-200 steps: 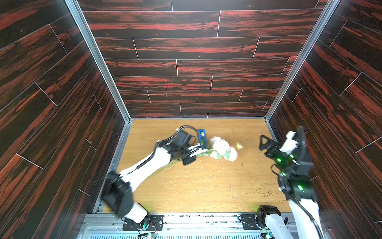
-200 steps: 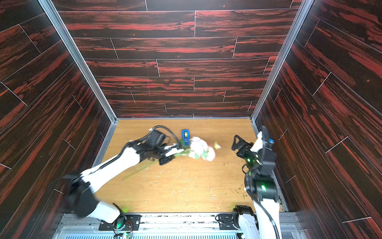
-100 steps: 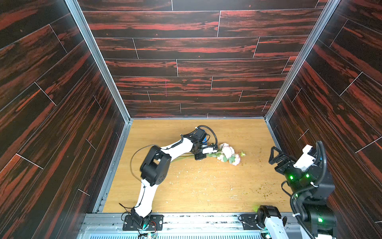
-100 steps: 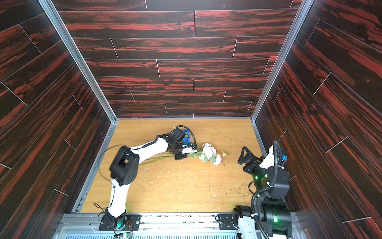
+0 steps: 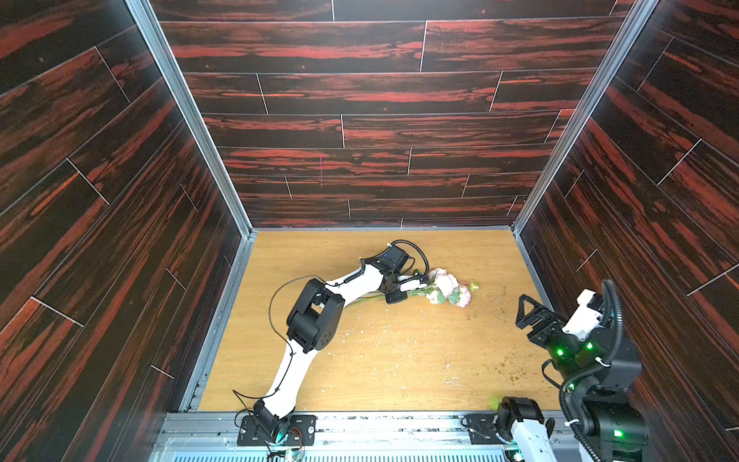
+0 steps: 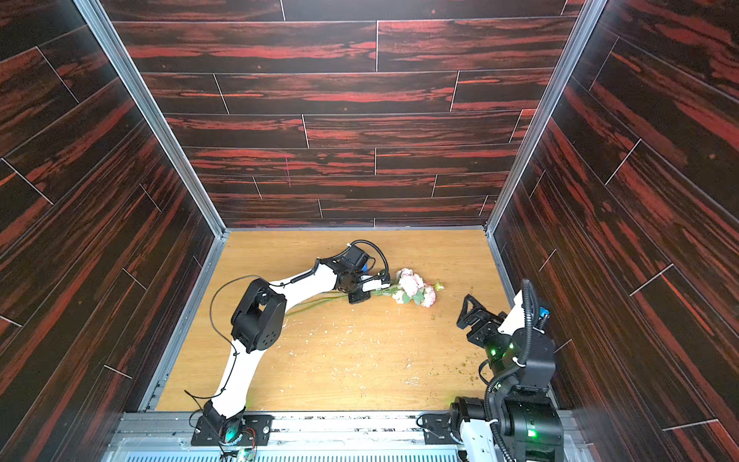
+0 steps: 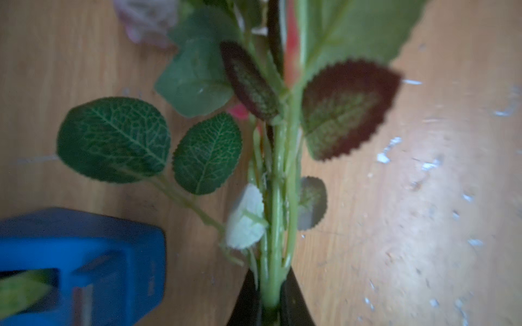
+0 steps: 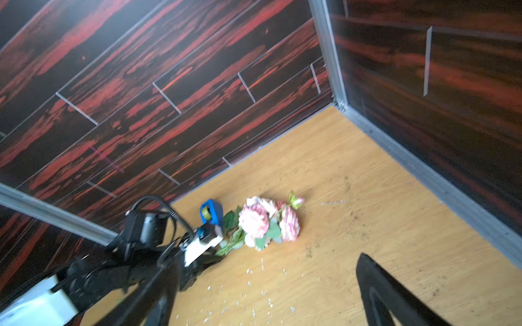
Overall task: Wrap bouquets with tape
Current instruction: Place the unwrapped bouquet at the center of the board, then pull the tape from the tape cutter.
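The left hand [image 7: 270,293] is pinching the stems [image 7: 278,225] together, with the tape [image 7: 79,262] just beside it, likely bunching them for wrapping, while the right hand [image 5: 536,320] is hovering spread, well apart.

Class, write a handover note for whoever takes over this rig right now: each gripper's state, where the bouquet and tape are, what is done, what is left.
Left gripper: shut on the stems of the bouquet; blooms rest on the table.
Right gripper: open, empty, off to the right, apart from the flowers.
Tape dispenser: on the table beside the stems, on the far side of the left gripper.
Done: stems gathered and gripped.
Left: no tape visible on the stems; pull a strip and wrap them.
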`<act>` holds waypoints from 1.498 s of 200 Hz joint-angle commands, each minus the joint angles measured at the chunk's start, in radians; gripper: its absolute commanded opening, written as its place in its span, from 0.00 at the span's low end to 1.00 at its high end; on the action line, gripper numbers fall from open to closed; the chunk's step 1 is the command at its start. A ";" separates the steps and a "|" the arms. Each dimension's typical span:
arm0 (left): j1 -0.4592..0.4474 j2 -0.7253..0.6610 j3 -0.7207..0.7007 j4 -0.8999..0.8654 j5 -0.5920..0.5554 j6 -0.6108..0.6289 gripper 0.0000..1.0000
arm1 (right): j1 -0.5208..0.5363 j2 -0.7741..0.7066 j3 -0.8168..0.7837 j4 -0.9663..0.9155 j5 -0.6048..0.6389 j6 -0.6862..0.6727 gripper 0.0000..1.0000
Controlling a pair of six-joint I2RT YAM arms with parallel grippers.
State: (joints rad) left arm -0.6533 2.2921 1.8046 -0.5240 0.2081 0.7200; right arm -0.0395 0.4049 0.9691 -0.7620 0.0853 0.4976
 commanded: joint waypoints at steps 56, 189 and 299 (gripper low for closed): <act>-0.001 -0.180 -0.162 0.157 0.012 -0.137 0.71 | 0.001 0.084 0.040 -0.035 -0.092 -0.025 0.96; 0.207 -0.619 -0.425 0.487 -0.200 -0.548 0.61 | 0.154 0.735 0.208 0.319 -0.534 0.064 0.68; 0.258 0.019 0.380 -0.090 -0.111 -0.781 0.48 | 0.350 1.578 0.677 0.314 -0.685 0.093 0.43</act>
State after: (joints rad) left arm -0.4229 2.1860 1.9770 -0.3470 -0.0055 0.0383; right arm 0.2874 1.8885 1.5898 -0.4019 -0.5362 0.5980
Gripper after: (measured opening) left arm 0.504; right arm 0.441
